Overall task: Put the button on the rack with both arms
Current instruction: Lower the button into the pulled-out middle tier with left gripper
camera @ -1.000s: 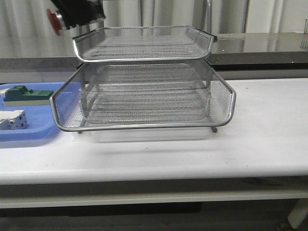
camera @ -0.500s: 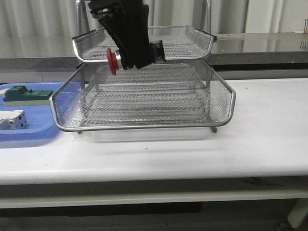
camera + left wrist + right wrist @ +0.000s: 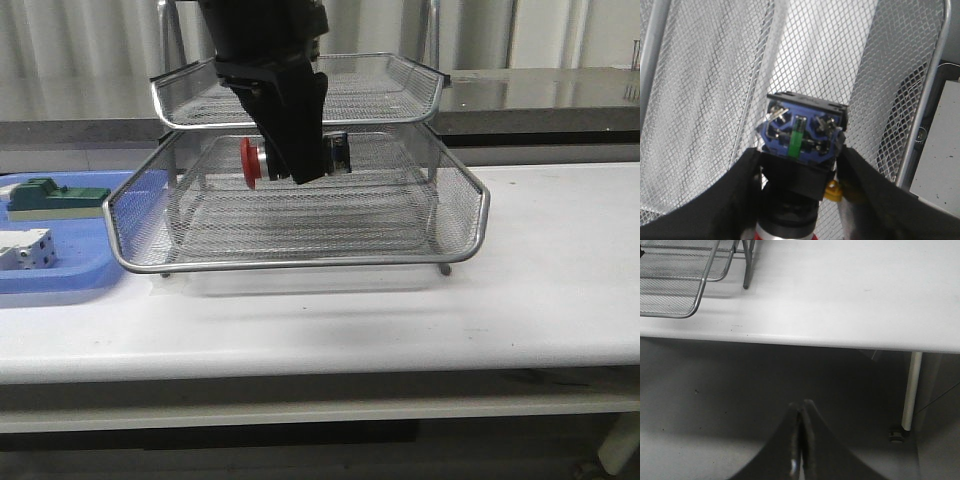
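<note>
- Two black fingers (image 3: 735, 200) of the left gripper (image 3: 292, 165) clamped on the button (image 3: 290, 158), pinching its black body from either side.
- Held sideways: red head (image 3: 248, 161) off to one flank of the gripper in the front view, terminal end (image 3: 802, 131) with blue and green bits off to the other.
- Probably light and rigid; hard plastic body likely a little slick, so best gripped on the flat sides of the body, not on the round head or the exposed metal terminals.
- Just beyond the fingertips, silver mesh of the rack (image 3: 470, 190); seen from the front, button hanging in front of the gap between top and bottom trays, above the bottom mesh and apparently not touching it.
- Right gripper (image 3: 801, 440) pressed together on nothing, off beyond the table (image 3: 850, 295) edge, well apart from button and rack.
</note>
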### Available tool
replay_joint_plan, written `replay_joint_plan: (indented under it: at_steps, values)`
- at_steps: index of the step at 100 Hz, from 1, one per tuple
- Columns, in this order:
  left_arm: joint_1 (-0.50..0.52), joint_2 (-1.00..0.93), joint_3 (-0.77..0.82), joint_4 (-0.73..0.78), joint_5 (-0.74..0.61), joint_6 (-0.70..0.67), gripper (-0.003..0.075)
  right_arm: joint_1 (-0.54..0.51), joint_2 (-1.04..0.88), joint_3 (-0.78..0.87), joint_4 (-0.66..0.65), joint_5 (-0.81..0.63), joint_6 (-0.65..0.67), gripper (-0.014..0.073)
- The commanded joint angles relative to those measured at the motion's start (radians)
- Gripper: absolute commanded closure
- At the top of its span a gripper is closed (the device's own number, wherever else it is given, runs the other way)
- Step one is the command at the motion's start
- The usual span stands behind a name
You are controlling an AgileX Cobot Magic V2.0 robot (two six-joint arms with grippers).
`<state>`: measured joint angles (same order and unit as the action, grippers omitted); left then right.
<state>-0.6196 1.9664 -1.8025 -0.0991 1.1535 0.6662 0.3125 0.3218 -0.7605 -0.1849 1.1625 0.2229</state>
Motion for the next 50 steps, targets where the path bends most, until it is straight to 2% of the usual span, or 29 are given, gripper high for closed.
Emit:
replay_joint_plan:
  at_steps: [1,27,39,50]
  values:
    - [-0.007,-0.044,-0.027,-0.009,-0.034,-0.001,0.0605,-0.008,0.008,-0.023,-0.022,-0.056,-0.003,0.0664]
    - [-0.007,-0.011,-0.027,-0.008,-0.034,-0.001,0.0328,-0.008,0.008,-0.023,-0.022,-0.056,-0.003,0.0664]
    - [-0.007,-0.010,-0.027,0.000,-0.034,-0.001,0.0254,-0.008,0.008,-0.023,-0.022,-0.056,-0.003,0.0664]
    - [-0.007,-0.010,-0.027,0.014,-0.034,-0.009,0.0230,-0.008,0.008,-0.023,-0.022,-0.056,-0.003,0.0664]
